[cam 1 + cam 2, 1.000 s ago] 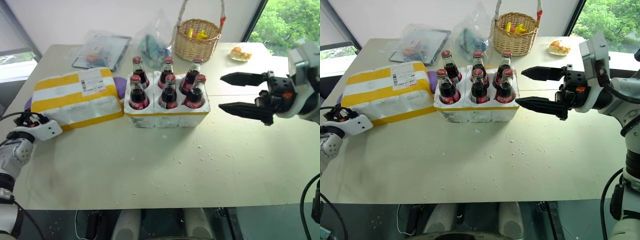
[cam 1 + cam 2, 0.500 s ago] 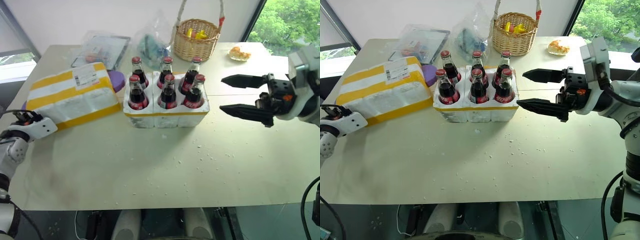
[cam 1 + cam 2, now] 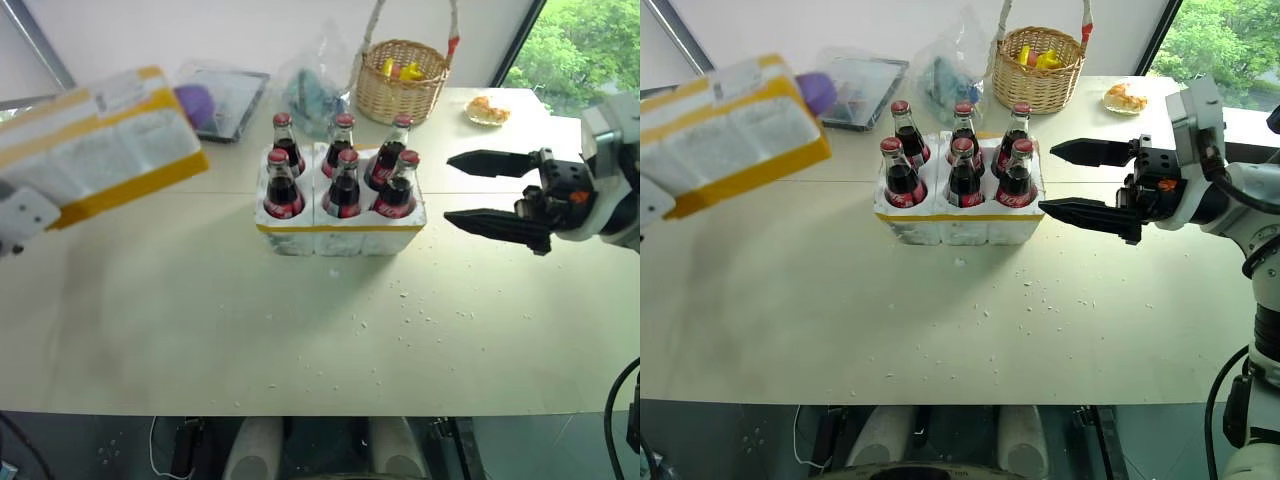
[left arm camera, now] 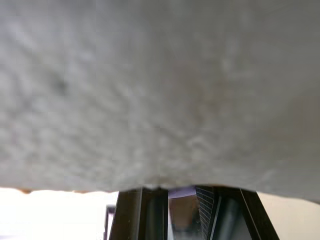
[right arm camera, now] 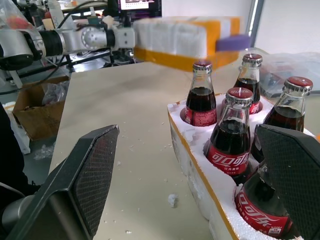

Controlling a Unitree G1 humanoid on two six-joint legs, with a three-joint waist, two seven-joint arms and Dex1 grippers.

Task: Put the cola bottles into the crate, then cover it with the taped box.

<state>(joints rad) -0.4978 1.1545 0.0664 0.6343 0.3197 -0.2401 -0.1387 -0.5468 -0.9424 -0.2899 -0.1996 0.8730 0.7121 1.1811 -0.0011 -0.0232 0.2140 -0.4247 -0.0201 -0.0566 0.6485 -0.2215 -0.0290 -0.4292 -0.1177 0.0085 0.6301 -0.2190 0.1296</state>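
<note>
Our left end effector [image 5: 116,37] is clamped on the taped box [image 3: 95,140], raised over the surface's left edge. All six cola bottles [image 3: 340,175] sit in the crate [image 3: 340,232] mid-surface. We should level the box, centre it over the caps, then lower straight; right end effector [image 3: 488,190] is spread wide, empty.

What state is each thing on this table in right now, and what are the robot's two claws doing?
Cola bottles: six, capped, upright in crate holes.
Crate: full, uncovered.
Taped box: lifted off the table, tilted.
Left gripper: shut on the box's end.
Right gripper: open, beside the crate.
Wicker basket: holding yellow items.

Bright daylight from the window, soft shadows, left wrist view blurred
</note>
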